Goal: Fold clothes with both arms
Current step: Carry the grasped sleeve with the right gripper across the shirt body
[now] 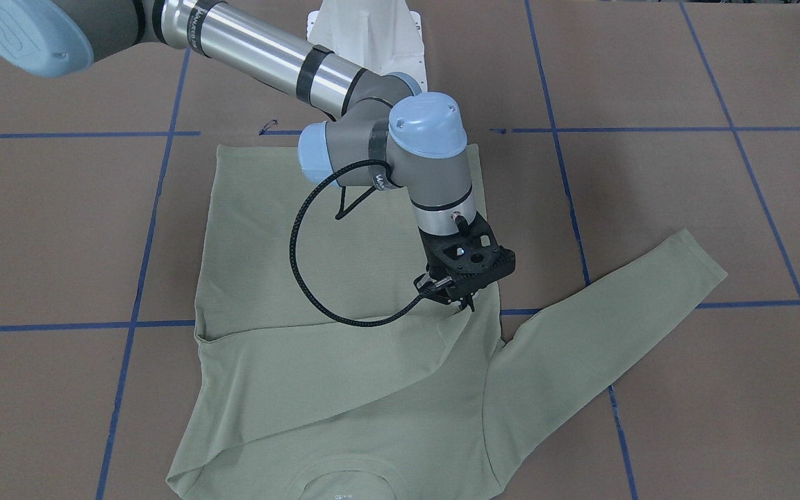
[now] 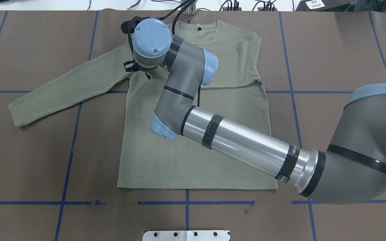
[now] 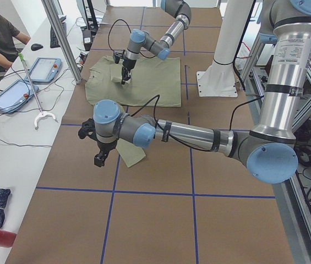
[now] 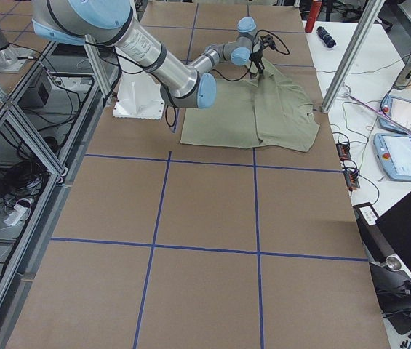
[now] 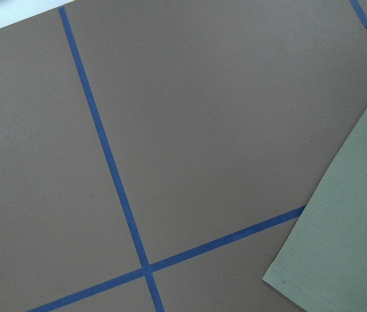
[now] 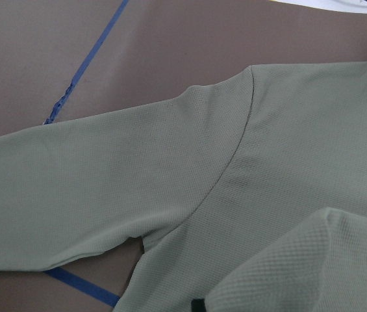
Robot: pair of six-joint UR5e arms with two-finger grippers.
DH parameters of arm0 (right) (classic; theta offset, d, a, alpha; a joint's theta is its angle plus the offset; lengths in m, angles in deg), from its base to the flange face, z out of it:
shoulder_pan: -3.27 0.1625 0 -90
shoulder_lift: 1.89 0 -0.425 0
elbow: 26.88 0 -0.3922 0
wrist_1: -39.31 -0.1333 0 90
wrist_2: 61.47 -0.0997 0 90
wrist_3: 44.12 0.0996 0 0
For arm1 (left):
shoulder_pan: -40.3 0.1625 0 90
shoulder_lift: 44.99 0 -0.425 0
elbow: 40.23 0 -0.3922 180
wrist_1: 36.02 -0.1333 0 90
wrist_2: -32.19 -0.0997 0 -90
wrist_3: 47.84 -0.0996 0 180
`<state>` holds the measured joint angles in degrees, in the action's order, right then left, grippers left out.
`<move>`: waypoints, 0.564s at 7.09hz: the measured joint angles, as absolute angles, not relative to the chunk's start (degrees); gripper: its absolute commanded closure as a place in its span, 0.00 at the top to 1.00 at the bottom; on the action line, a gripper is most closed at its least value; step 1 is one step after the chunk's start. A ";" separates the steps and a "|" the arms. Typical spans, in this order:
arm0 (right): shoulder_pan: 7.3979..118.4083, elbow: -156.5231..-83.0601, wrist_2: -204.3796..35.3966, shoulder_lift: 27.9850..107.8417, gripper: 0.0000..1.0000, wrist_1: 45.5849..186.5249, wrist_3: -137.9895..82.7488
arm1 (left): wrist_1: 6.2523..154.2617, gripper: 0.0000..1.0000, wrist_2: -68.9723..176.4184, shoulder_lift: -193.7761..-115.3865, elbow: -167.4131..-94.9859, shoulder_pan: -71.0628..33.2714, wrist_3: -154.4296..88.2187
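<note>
Shirt (image 1: pixel 344 264), sage-green, laid flat on surface (image 1: pixel 60 229); one sleeve (image 1: pixel 344 368) folded across body, pinched by right claw (image 1: pixel 466 300). Left claw (image 3: pixel 99 160): empty; whether open or closed cannot be told.

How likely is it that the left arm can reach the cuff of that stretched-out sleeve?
Probably yes. The cuff lies flat on bare table with nothing over it, the left pincer hangs near it, and the right pincer is away at the shoulder of the shirt.
</note>
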<state>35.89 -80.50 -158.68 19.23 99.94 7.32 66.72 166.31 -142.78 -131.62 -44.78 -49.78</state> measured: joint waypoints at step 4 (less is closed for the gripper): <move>30.53 -80.47 -149.89 17.61 1.00 99.98 14.69 | 66.80 1.00 166.31 -142.79 -131.18 -44.78 -49.91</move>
<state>30.53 -80.47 -149.89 17.61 99.98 14.69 66.80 166.31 -142.79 -131.18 -44.78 -49.91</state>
